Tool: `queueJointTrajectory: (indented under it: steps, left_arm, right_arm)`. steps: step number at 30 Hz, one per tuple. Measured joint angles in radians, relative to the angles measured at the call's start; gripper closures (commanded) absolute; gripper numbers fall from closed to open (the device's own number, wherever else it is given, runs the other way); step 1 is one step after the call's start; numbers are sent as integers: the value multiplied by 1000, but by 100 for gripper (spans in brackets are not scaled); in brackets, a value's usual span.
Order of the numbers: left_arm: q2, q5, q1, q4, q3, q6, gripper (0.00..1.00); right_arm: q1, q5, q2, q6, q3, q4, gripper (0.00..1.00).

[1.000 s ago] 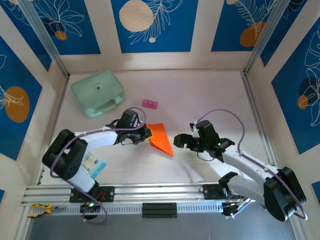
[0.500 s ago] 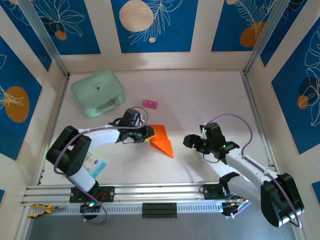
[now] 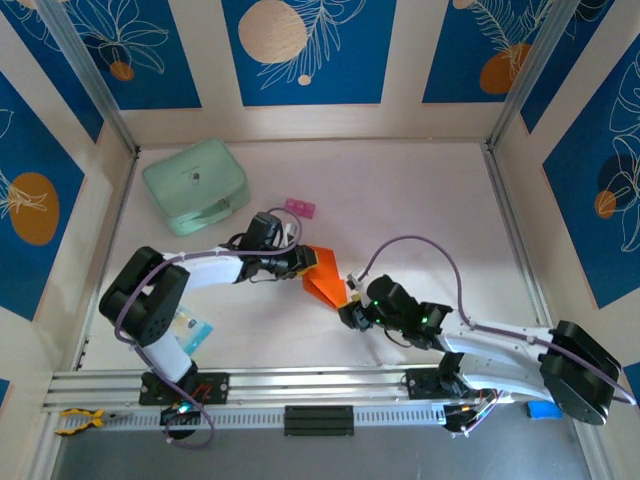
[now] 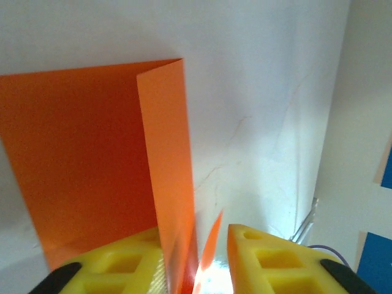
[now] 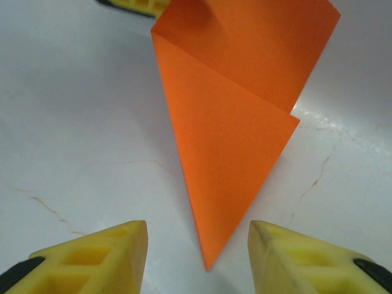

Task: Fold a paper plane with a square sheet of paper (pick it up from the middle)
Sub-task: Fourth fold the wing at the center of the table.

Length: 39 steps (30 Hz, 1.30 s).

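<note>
Two arms: you see both stretched inward over the white table [image 3: 430, 200], one at each end of the orange paper [image 3: 325, 277].
Paper, place: it lies near the middle of the table, a little left of centre and on the near side of the pink block [image 3: 298, 208].
Paper, shape: partly folded. A diagonal crease crosses it, and it narrows to a point at its near-right end. At its far-left end one flap stands up off the table.
Left gripper [image 3: 298, 262]: it sits at the paper's far-left end. In the left wrist view its yellow fingers [image 4: 122, 260] stand a narrow way apart with the raised flap between them. The flap lies against one finger and light shows between it and the other, so you are looking at parted jaws, not a firm pinch.
Right gripper [image 3: 347, 312]: it sits at the paper's near-right point. In the right wrist view its jaws are wide, with one yellow finger [image 5: 98, 254] on each side of the point and neither touching the paper. The point reaches into the gap between the fingertips.
Surroundings: the mint-green case [image 3: 197, 185] lies toward the far-left corner. The pink block is to its right, between the case and the paper. Both are apart from the paper.
Near edge: a light-blue card [image 3: 190, 330] lies beside the left arm's base.
</note>
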Motion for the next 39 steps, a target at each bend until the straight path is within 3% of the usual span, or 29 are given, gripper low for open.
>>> queueJointTrajectory:
  steps: [4, 5, 15, 23, 34, 39]
  left_arm:
    - [0, 13, 4, 28, -3, -5, 84]
    - [0, 16, 4, 35, -4, -7, 86]
    - [0, 30, 8, 57, -12, -23, 87]
    - [0, 32, 8, 57, -12, -22, 87]
    - [0, 32, 8, 57, -13, -23, 86]
    - [0, 32, 8, 57, -13, -24, 77]
  right_arm:
    - [58, 85, 84, -75, 4, 44, 56]
    - [71, 108, 106, -95, 9, 49, 60]
    - [153, 320, 271, -180, 80, 137, 58]
    - [166, 373, 348, -188, 82, 200, 60]
    - [166, 398, 408, -186, 98, 234, 73]
    - [158, 396, 407, -168, 98, 235, 78]
